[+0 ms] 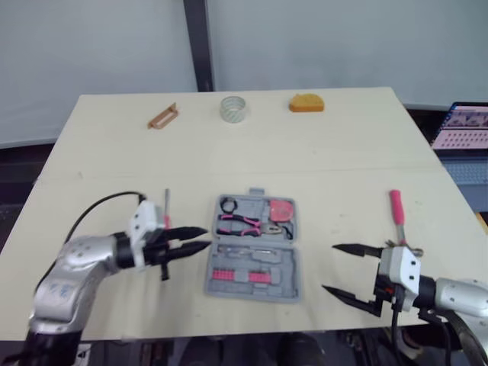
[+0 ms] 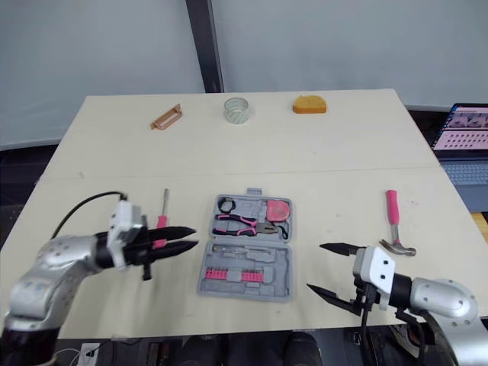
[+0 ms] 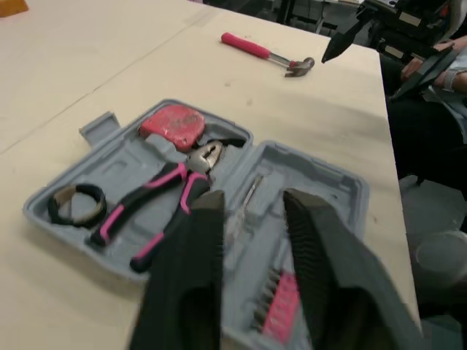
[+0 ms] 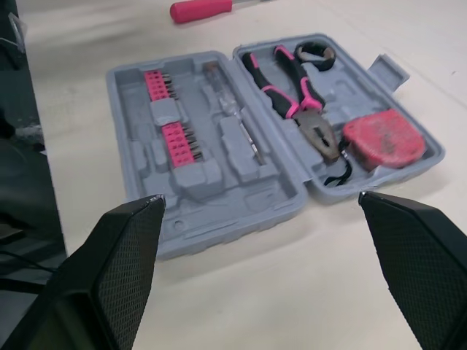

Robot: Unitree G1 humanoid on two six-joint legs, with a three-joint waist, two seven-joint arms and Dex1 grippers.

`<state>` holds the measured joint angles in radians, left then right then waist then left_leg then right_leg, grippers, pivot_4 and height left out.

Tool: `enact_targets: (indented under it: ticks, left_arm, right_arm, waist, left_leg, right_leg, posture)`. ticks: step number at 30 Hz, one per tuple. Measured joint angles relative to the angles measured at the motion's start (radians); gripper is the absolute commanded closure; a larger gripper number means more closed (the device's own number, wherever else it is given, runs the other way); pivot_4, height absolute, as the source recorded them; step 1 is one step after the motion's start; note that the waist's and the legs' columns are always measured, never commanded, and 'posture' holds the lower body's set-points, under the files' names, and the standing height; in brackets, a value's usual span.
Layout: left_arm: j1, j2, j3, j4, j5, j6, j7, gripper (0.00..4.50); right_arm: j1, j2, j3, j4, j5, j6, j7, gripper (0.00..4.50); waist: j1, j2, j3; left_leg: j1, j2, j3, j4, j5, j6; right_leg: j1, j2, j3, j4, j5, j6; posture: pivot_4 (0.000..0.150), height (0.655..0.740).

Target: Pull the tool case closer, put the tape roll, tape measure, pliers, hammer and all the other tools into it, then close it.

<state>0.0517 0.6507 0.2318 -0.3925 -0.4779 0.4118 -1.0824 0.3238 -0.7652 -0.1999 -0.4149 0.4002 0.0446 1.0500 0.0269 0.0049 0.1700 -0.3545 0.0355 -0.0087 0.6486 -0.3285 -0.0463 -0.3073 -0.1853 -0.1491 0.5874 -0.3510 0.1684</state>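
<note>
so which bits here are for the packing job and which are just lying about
For the job: tool case, pliers, red tape measure, black tape roll, hammer, pink screwdriver.
Lying about, likely: clear tape roll, orange block, brown handle, laptop.

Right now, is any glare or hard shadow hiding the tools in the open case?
No. Left eye view: the table is evenly lit, no glare. Right wrist view: the tool case casts a soft shadow along its edge; the pliers lie in full light.
</note>
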Motion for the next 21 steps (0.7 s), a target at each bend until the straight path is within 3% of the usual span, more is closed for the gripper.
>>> enact_targets:
  ticks: [3,4,9,21]
  left_arm:
    - [0.093,0.003,0.045,-0.002,0.000,-0.073,-0.016,0.19]
    - [0.124,0.007,0.060,-0.001,0.000,-0.097,-0.025,0.08]
    - [0.237,0.017,0.111,0.015,0.007,-0.246,-0.072,0.08]
    - [0.206,0.038,0.071,-0.043,-0.072,-0.274,-0.108,0.08]
  right_arm:
    - [0.010,0.017,0.007,-0.017,0.000,0.000,-0.008,0.00]
    - [0.013,0.024,0.008,-0.019,0.000,0.000,-0.011,0.00]
    - [0.040,0.035,0.024,-0.007,-0.004,-0.021,-0.010,0.00]
    - [0.033,0.053,0.027,-0.004,-0.012,0.002,-0.075,0.00]
  waist:
    - [0.002,-0.001,0.001]
    - [0.002,-0.001,0.001]
    - [0.003,-0.001,0.003]
    - [0.001,0.000,0.003]
  left_leg:
    - [0.000,0.000,0.000,0.001,0.000,0.000]
    - [0.000,0.000,0.000,0.001,0.000,-0.001]
    - [0.000,0.000,0.000,0.000,-0.001,-0.001]
    - [0.000,0.000,0.000,0.000,-0.001,-0.001]
  right_leg:
    - [0.000,0.000,0.000,0.001,0.000,0.000]
    - [0.000,0.000,0.000,0.001,0.000,0.000]
    - [0.000,0.000,0.000,0.000,0.000,0.000]
    - [0.000,0.000,0.000,0.000,0.000,0.000]
  posture:
    - [0.150,0.7400]
    - [0.150,0.7400]
    - [0.150,0.7400]
    - [0.150,0.7400]
